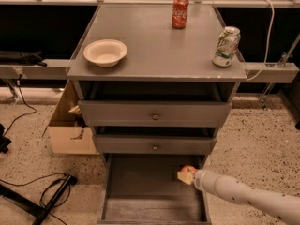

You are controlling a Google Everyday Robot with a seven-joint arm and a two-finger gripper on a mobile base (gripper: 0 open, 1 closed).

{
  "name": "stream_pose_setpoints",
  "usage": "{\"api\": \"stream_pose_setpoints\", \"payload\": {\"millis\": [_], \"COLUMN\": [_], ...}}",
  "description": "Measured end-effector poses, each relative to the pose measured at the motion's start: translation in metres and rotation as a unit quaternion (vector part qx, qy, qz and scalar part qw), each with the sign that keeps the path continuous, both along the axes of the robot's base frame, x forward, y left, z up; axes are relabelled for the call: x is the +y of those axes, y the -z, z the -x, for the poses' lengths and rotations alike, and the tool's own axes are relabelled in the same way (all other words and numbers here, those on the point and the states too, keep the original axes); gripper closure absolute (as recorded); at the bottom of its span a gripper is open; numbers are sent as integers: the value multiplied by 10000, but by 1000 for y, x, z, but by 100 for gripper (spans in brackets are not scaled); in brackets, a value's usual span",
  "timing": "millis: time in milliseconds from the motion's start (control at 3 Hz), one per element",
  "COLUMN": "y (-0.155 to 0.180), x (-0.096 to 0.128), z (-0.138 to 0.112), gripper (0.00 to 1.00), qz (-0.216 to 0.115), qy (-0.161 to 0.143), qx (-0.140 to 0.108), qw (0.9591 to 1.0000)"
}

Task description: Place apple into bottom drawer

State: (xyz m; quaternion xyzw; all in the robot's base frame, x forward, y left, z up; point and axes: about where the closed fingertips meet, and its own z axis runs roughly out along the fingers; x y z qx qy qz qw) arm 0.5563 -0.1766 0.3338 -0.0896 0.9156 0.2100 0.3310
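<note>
The bottom drawer (140, 186) is pulled out wide under the grey cabinet and shows its worn pale floor. My gripper (186, 176) reaches in from the lower right on a pale arm and sits over the drawer's right side, near its back. It is shut on the apple (189, 168), a small red-orange round shape showing just above the pale fingertips. I cannot tell whether the apple touches the drawer floor.
Above are two wider drawers with round knobs, the top (154, 116) and the middle (154, 147), both slightly open. On the cabinet top stand a cream bowl (105, 52), a red cola can (180, 12) and a green-white can (226, 46). A cardboard box (70, 135) and cables (47, 196) lie left.
</note>
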Motion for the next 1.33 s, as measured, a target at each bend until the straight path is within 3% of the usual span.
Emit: {"api": "stream_pose_setpoints", "payload": {"millis": [333, 667, 1000, 1333], "y": [0, 32, 123, 179], "x": [0, 15, 59, 79], "z": [0, -5, 6, 16], "gripper": [100, 100, 100, 100], "qz": [0, -155, -599, -911], "qy": [0, -190, -782, -1109], "qx": [0, 245, 893, 1229], "qw": [10000, 9994, 9911, 9820]}}
